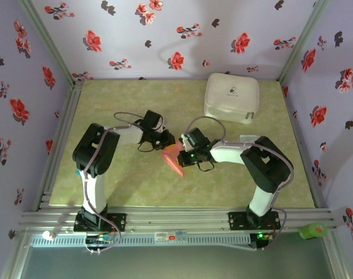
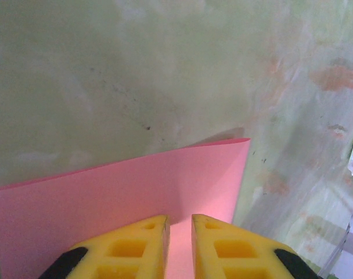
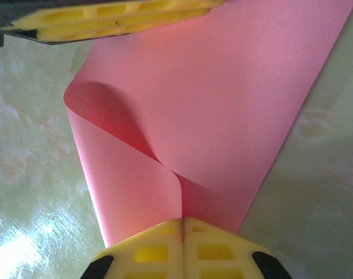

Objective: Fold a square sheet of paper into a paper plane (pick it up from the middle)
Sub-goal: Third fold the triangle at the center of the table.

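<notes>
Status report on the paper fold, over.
Right gripper shut on the square sheet of paper, curled. Left gripper slightly open over the paper. White case at far right, well apart.

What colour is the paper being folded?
The paper is plain salmon pink, clearest in the right wrist view.

Paper sheet (image 2: 107,197), left edge in frame

square sheet of paper (image 3: 223,116): thin salmon paper, is showing a smooth matt face with a faint sheen | right gripper (image 3: 182,224) fingers (image 3: 147,253): are looking like matt yellow moulded plastic | table (image 2: 136,75): marbled green, smooth, is reflecting light softly | white case (image 1: 231,96): is appearing as smooth plastic | rails (image 1: 182,220): are showing ribbed bare metal
</notes>
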Robot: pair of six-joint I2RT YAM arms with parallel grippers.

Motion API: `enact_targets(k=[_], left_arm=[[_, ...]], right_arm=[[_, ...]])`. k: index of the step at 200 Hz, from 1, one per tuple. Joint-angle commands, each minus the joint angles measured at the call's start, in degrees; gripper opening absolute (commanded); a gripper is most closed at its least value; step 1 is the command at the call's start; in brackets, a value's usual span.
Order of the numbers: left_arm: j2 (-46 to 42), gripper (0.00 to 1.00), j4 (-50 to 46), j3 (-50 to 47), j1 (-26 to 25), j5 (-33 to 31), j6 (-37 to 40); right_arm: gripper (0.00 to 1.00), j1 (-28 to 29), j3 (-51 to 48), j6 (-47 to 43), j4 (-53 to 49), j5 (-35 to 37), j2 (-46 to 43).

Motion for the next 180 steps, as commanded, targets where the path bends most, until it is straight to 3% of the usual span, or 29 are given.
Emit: enact_targets(k=[1,180], left_arm=[[0.7,0.19,-4.0,-1.8,-0.5,-1.5,0.3],[-3.4,0.24,-2.8,1.0,-0.4,-2.0,-0.9]], right_arm=[[0.0,-0.3,0.6,0.0,-0.7,1.0,0.9],[0.0,-0.3,-0.9,0.2,-0.3,1.8,1.6]])
